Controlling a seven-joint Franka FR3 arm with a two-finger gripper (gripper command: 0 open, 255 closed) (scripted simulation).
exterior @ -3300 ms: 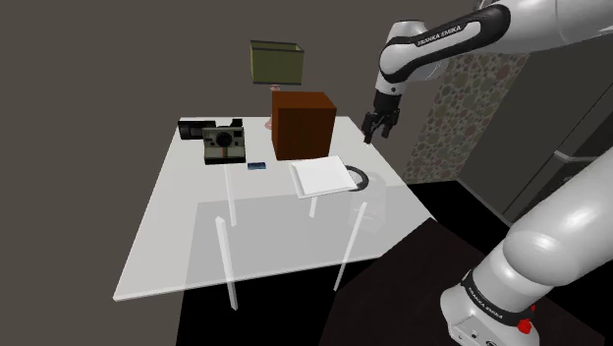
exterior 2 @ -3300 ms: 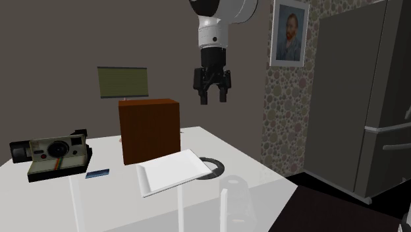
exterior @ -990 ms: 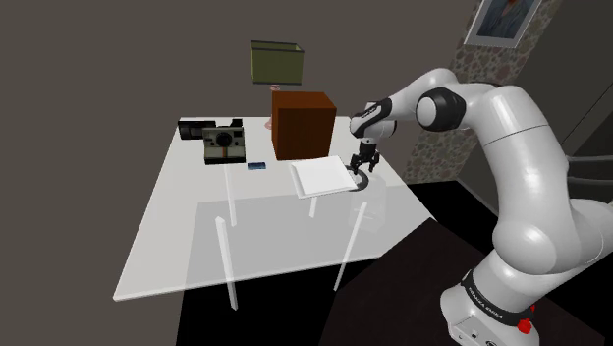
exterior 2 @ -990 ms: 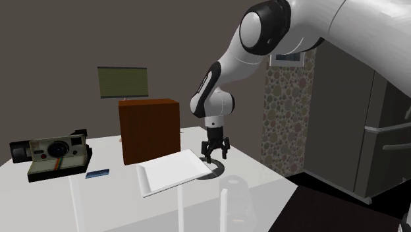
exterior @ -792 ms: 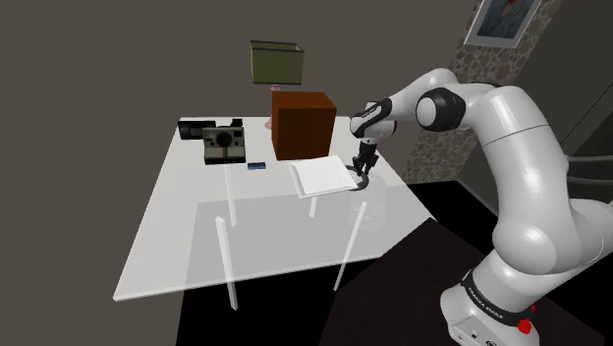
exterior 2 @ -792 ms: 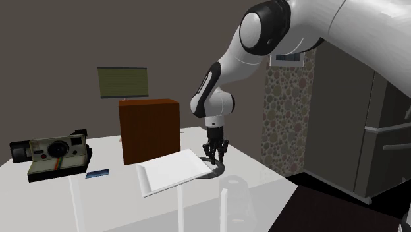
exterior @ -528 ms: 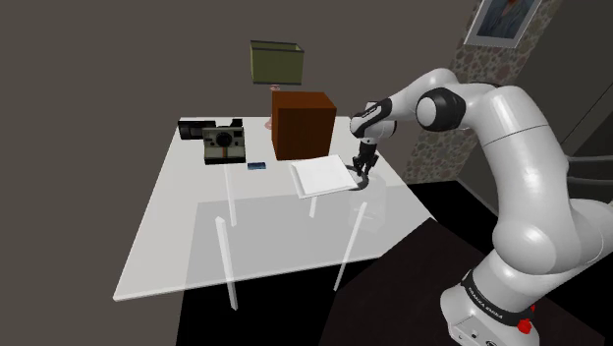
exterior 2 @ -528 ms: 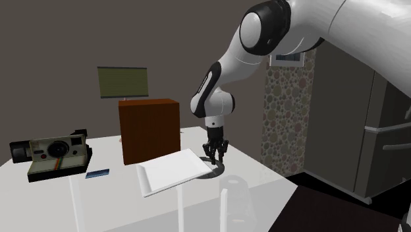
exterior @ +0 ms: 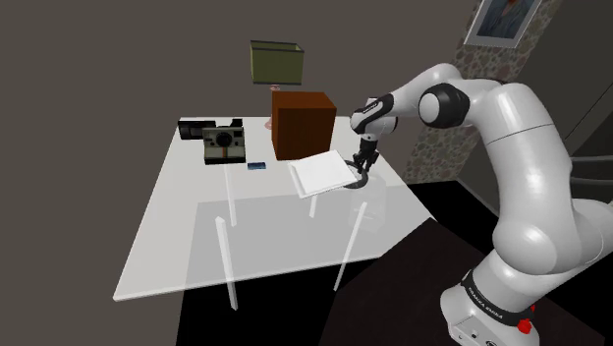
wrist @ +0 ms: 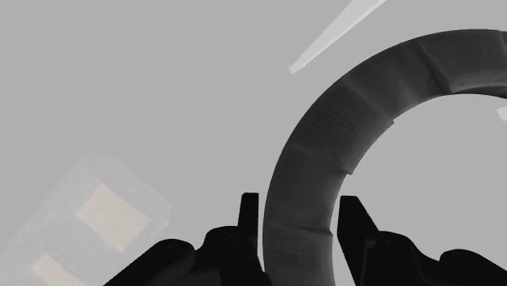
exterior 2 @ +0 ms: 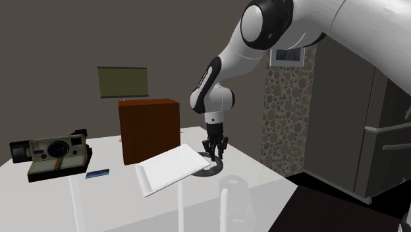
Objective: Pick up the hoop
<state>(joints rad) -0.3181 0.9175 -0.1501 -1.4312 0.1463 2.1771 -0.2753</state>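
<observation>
The gripper clasps the dark grey hoop, its fingers closed on the band, one inside the ring and one outside. The hoop is near the tabletop's edge on the shoulder view's right, partly under a tilted white tray.

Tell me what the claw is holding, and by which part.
The dark grey hoop. The claw clasps it across its band, one finger outside the ring and one inside.

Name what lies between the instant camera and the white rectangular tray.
A small blue card lies between the cream instant camera and the white rectangular tray, in the shoulder view.
</observation>
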